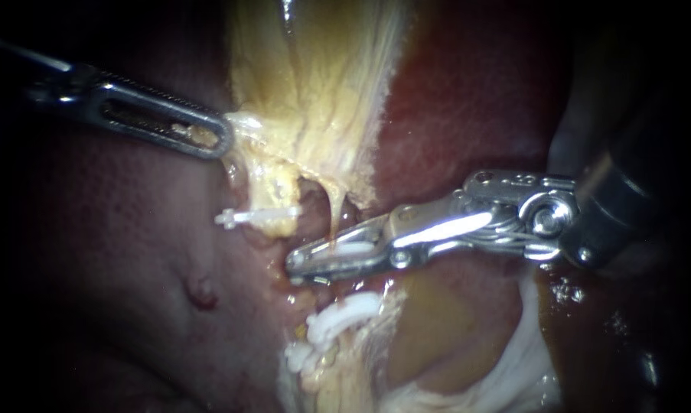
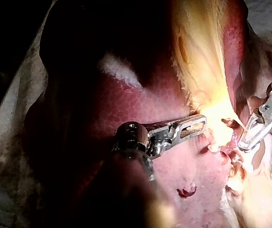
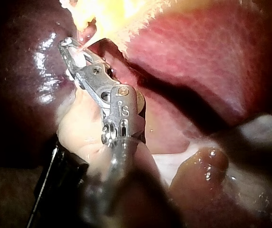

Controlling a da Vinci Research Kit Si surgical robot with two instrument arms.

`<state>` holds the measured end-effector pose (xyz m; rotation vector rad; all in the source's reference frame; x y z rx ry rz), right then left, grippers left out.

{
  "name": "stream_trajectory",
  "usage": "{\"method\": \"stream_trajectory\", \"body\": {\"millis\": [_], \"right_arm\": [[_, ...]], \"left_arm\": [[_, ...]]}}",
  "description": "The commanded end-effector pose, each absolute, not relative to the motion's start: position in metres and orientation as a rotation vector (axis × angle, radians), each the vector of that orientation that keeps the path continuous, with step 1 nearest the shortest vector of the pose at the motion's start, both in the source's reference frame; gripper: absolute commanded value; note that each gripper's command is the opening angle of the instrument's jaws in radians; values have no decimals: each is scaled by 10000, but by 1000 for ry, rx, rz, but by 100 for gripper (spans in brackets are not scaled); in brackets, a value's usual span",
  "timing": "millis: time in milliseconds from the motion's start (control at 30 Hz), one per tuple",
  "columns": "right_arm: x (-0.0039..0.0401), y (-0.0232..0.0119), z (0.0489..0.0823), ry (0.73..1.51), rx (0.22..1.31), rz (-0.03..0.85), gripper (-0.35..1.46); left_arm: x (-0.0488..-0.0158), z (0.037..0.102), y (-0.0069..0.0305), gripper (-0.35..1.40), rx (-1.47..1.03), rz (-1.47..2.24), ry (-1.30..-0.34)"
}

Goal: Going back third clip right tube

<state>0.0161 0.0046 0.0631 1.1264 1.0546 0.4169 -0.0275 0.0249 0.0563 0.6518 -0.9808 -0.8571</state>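
Dark-red liver fills field; yellow tissue runs down middle. Left instrument: jaws clamped on yellow tissue edge. Right instrument: jaws nearly together, gripping white clip at foot of thin right tube. Second clip just left of that tube; more clips below right instrument.

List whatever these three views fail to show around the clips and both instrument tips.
1. Endoscope view: whatever the lower clips hold is covered by them and by pale tissue.
2. Endoscope view: the right instrument hides what lies beneath its tip.
3. Left wrist view: glare washes out the yellow tissue where the left instrument meets it.
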Motion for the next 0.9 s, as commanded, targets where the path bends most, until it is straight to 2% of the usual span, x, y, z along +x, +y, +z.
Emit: {"method": "stream_trajectory", "body": {"millis": [33, 267, 400, 467, 667, 767, 900], "right_arm": [[161, 46, 631, 1055, 1125, 418, -35], [161, 43, 632, 1054, 1114, 423, -35], [163, 41, 634, 1055, 1104, 429, 20], [167, 41, 635, 1054, 1072, 480, 41], [173, 44, 641, 1055, 1013, 560, 49], [173, 46, 648, 1096, 937, 513, 48], [171, 46, 665, 1141, 769, 453, 49]], "left_arm": [[-275, 563, 249, -35, 652, -857, -981], [-274, 563, 249, -35, 652, -857, -981], [-274, 563, 249, -35, 652, -857, -981], [-274, 563, 249, -35, 652, -857, -981], [-275, 563, 249, -35, 651, -857, -981], [-275, 563, 249, -35, 651, -857, -981], [-275, 564, 249, -35, 651, -857, -981]]}}
